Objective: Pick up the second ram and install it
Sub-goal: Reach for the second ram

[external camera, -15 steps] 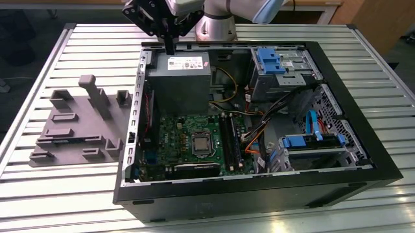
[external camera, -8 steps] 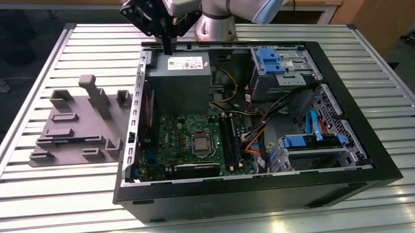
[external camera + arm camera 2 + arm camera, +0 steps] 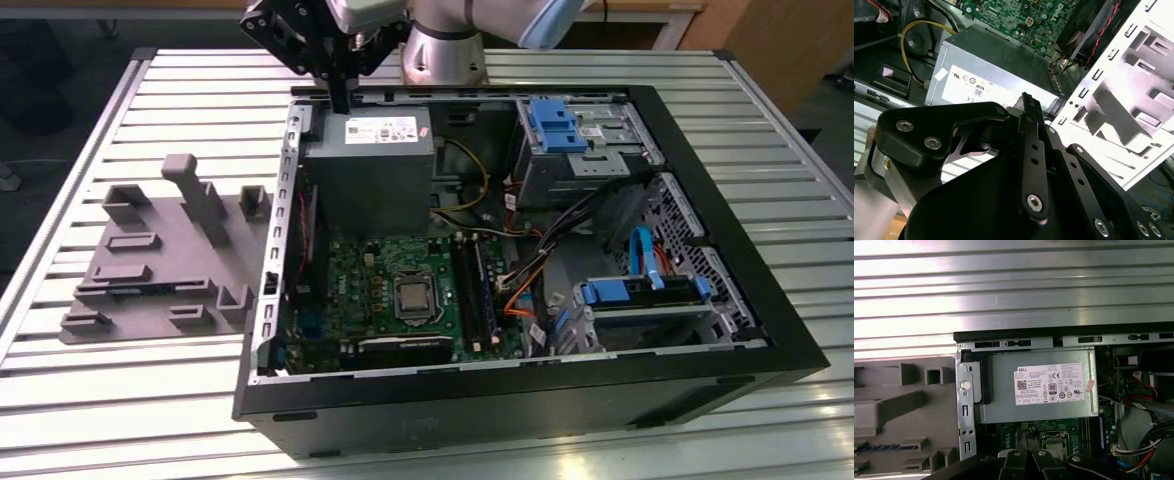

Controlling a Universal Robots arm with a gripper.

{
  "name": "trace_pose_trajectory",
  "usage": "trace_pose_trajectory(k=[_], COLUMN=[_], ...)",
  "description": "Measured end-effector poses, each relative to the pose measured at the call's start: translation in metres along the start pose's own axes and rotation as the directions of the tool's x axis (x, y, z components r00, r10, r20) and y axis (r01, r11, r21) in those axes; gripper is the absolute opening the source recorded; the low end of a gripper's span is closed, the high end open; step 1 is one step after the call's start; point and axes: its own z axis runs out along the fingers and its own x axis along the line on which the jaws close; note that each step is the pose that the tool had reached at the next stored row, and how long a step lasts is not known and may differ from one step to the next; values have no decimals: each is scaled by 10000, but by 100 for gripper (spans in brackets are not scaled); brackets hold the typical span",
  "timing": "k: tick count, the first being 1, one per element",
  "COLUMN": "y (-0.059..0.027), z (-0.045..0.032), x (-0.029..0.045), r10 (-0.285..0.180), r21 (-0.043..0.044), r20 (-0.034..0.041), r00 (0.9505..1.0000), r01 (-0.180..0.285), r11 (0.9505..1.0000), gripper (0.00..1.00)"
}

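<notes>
Slats of bright metal are forming the table [image 3: 94, 405], and it is carrying everything else. An open black computer case [image 3: 534, 405] is lying on its side across the middle of the table. The robot arm [image 3: 447, 40] is reaching in from the far edge. A grey fixture [image 3: 180, 255] with blocks and slots is lying on the table just beside the case, on the exterior view's left.

Inside the case, a grey power supply [image 3: 374, 175] is sitting at the far end, and the green motherboard [image 3: 354, 275] is lying nearer to the camera. Long black memory slots [image 3: 467, 290] are running along the motherboard, and in the first wrist view a thin blue stick [image 3: 1101, 427] is standing in them.

The gripper [image 3: 342, 98] is hanging over the far wall of the case, just above the power supply's corner. Its fingers are pointing down and standing close together as one narrow dark bar, with nothing visible between them.

The second ram [image 3: 889, 446] is lying in a slot of the grey fixture, outside the case and well apart from the gripper.
</notes>
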Motion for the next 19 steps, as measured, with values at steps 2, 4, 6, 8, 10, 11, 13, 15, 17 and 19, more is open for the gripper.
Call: trace_pose_trajectory(k=[2, 4, 6, 8, 10, 11, 13, 15, 17, 19], y=[-1, -2, -4, -5, -6, -7, -8, -10, -11, -13], z=[0, 0, 1, 1, 1, 1, 1, 1, 1, 1], x=[16, 33, 49, 68, 85, 94, 113, 132, 150, 169], r10=[0, 0, -1, 0, 0, 1, 1, 0, 0, 0], r21=[0, 1, 0, 0, 1, 0, 0, 1, 1, 1], r20=[0, -1, -1, 0, 0, 0, -1, 0, -1, -1], r00=[10000, 10000, 10000, 10000, 10000, 10000, 10000, 10000, 10000, 10000], r01=[0, 0, 1, 0, 0, -1, -1, 0, 0, 0], r11=[10000, 10000, 10000, 10000, 10000, 10000, 10000, 10000, 10000, 10000], gripper=[11, 11, 11, 11, 11, 11, 11, 11, 11, 11])
